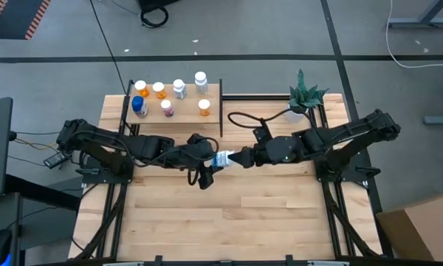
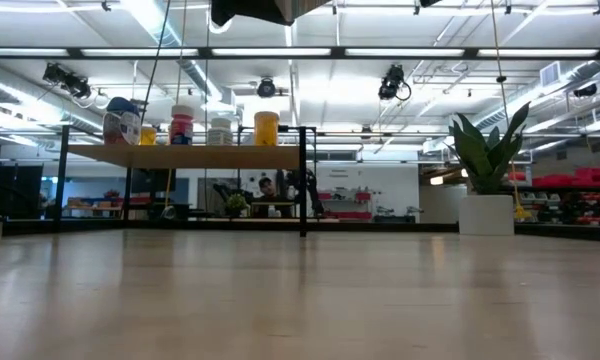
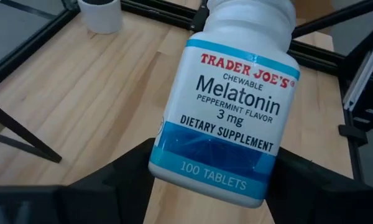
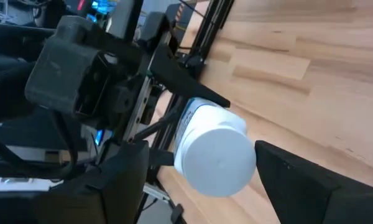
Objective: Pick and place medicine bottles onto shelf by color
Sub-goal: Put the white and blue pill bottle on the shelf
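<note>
Bottle (image 3: 227, 118) label: "TRADER JOE'S CHEWABLE Melatonin PEPPERMINT FLAVOR 3 mg DIETARY SUPPLEMENT"; blue band at 6 o'clock: "100 TABLETS".

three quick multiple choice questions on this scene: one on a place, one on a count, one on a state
1. Where is the melatonin bottle?
A. on the shelf
B. in the air between both tools
C. beside the plant

2. How many bottles stand on the shelf?
A. three
B. five
C. seven

3. Which tool grips the melatonin bottle?
A. left tool
B. right tool
C. neither, it lies on the table

Answers:
1 B: the melatonin bottle hangs over mid-table where the arms meet.
2 C: seven caps show on the shelf.
3 A: the left tool clamps its body, while the right tool stands open around the cap.
</note>
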Robot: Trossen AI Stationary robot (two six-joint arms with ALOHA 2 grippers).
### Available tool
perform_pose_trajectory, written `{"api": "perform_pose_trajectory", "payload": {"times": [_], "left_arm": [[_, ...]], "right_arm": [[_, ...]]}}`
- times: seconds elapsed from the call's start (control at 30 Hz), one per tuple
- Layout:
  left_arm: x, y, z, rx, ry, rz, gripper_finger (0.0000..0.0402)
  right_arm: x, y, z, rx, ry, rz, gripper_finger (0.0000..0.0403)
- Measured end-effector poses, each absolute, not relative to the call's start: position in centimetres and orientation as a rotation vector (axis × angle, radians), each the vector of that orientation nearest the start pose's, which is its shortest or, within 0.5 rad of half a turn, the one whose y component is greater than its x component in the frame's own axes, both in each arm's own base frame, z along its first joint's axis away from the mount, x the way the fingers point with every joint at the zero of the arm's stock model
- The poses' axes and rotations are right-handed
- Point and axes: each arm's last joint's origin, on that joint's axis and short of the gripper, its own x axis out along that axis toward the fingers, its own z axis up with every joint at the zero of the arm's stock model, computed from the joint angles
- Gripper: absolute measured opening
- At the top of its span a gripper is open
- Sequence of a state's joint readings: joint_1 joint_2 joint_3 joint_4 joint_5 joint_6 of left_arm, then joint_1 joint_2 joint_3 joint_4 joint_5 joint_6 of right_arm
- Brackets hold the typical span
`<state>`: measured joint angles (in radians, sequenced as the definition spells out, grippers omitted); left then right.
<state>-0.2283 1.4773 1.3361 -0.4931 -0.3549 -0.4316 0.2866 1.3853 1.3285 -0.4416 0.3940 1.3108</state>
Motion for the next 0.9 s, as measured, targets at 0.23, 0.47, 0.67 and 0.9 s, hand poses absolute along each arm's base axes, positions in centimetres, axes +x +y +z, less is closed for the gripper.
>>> {"api": "perform_pose_trajectory", "payload": {"times": [0.23, 0.47, 0.67, 0.9], "left_arm": [[31.7, -6.37, 33.56, -0.24, 0.561, 0.248, 0.025], [31.72, -6.38, 33.59, -0.24, 0.557, 0.249, 0.0256], [31.67, -6.6, 33.59, -0.243, 0.558, 0.243, 0.025], [31.66, -6.68, 33.58, -0.242, 0.556, 0.25, 0.0258]], "right_arm": [[29.29, 7.55, 36.29, 1.129, 0.368, -0.357, 0.0289], [29.05, 7.54, 35.84, 1.091, 0.424, -0.371, 0.0282], [29.09, 7.44, 35.89, 1.075, 0.409, -0.379, 0.0282], [29.08, 7.47, 35.89, 1.069, 0.41, -0.377, 0.0261]]}}
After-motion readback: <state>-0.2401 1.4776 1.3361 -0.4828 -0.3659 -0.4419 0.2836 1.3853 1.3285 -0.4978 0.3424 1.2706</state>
